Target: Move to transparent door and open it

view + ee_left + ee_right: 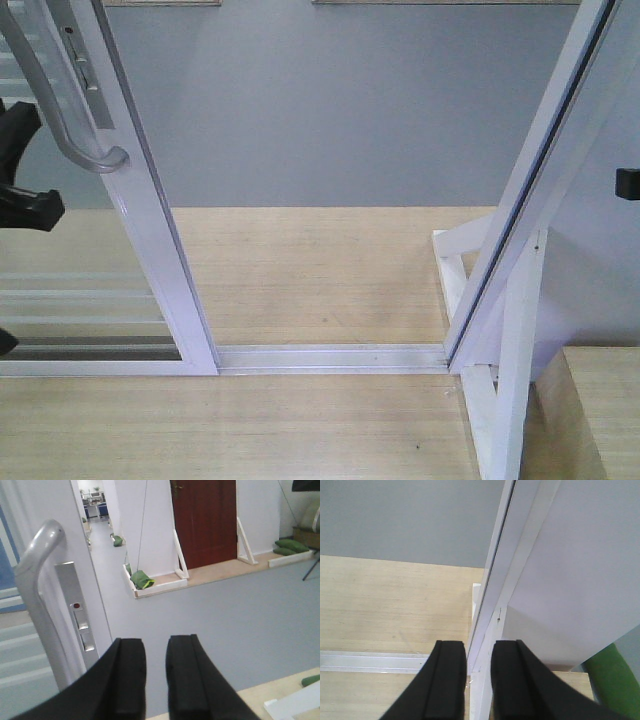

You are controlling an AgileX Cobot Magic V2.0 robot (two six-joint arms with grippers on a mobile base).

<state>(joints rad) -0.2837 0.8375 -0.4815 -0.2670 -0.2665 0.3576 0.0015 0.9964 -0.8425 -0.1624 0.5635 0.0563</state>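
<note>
— So why does the left end effector (155,680) sit with its fingers a narrow gap apart, on nothing?

— Likely because the transparent door (150,235) already stands slid aside; its grey handle (37,600) is just left of it, untouched.

— And the right end effector (479,680)?

— Slightly apart too, empty, straddling the fixed frame post (520,555) ahead. Beyond lies the grey floor (340,110).

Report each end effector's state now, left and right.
Left end effector: open, narrow gap, holding nothing; grey pull handle beside it.
Right end effector: open, holding nothing.
</note>
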